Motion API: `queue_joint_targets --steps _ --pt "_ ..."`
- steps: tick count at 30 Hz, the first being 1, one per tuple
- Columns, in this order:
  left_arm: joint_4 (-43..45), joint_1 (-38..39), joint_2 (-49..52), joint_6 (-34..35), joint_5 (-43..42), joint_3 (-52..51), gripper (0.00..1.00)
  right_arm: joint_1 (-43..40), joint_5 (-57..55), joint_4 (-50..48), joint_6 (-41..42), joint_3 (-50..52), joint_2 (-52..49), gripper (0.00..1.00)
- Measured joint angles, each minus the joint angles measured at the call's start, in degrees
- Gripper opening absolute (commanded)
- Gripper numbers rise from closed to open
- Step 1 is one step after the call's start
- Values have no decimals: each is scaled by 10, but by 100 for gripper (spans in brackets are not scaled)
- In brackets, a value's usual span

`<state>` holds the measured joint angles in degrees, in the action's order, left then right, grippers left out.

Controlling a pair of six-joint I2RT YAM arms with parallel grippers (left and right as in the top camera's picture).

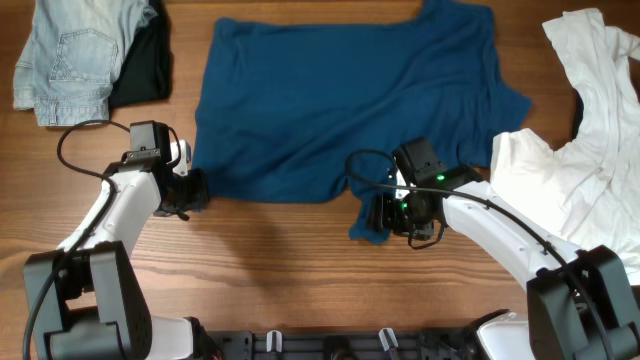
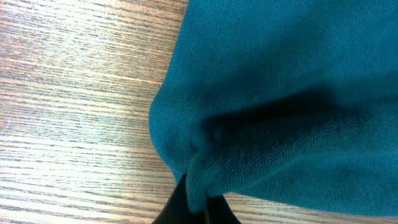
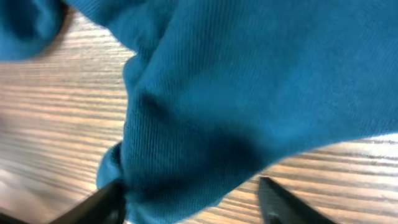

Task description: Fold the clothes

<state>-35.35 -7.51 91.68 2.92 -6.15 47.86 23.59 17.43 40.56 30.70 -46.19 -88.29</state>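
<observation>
Fingers [image 2: 171, 211] of the left hand [image 1: 192, 190] are pressed together on the near left corner of the T-shirt [image 1: 340, 90], a fold of cloth pinched between them. At the near right corner, the right hand [image 1: 385, 215] has its fingers [image 3: 102, 199] spread apart, with bunched hem lying between them. The T-shirt itself lies spread across the middle of the counter [image 1: 270, 260]. Denim [image 1: 65, 60] and a black garment [image 1: 145, 65] touch at far left, and a white shirt [image 1: 580, 150] lies at right.

It looked like a robot lab: 2 arms [image 1: 100, 215] stood at a wood-grain table [image 1: 280, 260] spread with clothes [image 1: 340, 90].
</observation>
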Motion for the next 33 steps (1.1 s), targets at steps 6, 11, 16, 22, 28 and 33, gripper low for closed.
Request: queue_joint_targets --steps 6,11,16,22,28,33 --pt "4 0 0 1 0 0 4 0 -32 2 36 0 0 4" --pt "7 0 0 11 0 0 4 -17 -49 49 42 0 2 4" --pt "10 0 0 13 2 0 4 -80 -105 200 44 -12 55 4" --pt "19 -9 -1 13 3 0 4 -183 -134 253 35 -31 140 7" --pt "22 -17 -5 13 3 0 4 -233 -129 252 12 -31 149 88" --pt "22 -17 -6 13 2 0 4 -234 -118 250 -6 -31 149 80"
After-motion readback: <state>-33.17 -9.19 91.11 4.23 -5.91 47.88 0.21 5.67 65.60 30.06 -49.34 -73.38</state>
